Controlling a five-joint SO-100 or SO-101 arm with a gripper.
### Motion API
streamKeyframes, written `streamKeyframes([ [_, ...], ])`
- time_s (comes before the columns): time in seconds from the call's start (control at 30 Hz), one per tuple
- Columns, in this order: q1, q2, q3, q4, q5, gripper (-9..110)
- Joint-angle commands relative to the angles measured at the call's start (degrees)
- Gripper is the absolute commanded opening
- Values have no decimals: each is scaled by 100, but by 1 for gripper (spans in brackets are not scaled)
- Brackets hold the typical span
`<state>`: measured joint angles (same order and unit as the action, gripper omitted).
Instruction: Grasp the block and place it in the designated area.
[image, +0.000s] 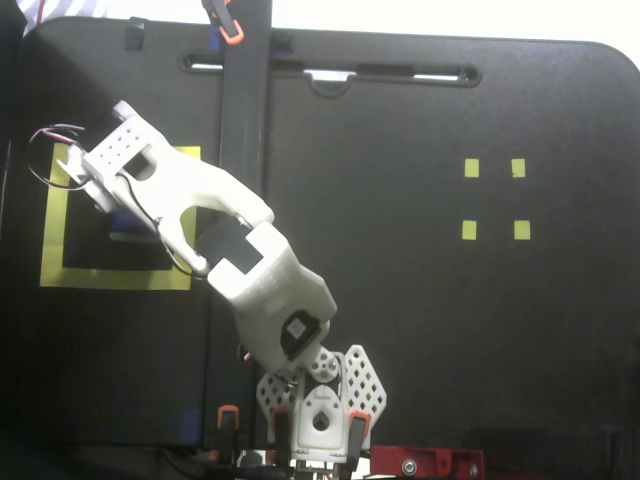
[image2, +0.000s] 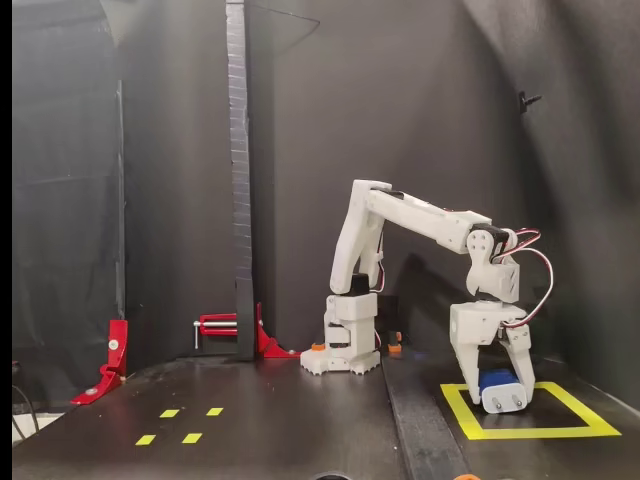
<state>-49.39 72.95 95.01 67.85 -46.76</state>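
In a fixed view from the side, my gripper (image2: 502, 392) is shut on the block (image2: 495, 381), a small dark-blue piece with a pale end facing the camera. It hangs at mat level inside the designated area (image2: 530, 433), a yellow tape square, near its left strip. I cannot tell if the block touches the mat. In a fixed view from above, the white wrist covers the gripper (image: 115, 205), and only a dark-blue sliver of the block (image: 130, 234) shows inside the designated area (image: 110, 278).
Small yellow squares (image: 470, 168) mark the mat far from the arm, also seen low on the left (image2: 170, 413). A black upright post (image2: 238, 180) stands behind the arm base (image2: 345, 345). Red clamps (image2: 115, 350) sit at the left.
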Motion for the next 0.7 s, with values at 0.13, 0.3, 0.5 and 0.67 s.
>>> streamKeyframes([
  [0.13,0,35,-202,44,9,25],
  [0.3,-9,79,-202,149,0,36],
  [0.5,18,88,-202,158,-44,45],
  [0.67,9,88,-202,220,-88,45],
])
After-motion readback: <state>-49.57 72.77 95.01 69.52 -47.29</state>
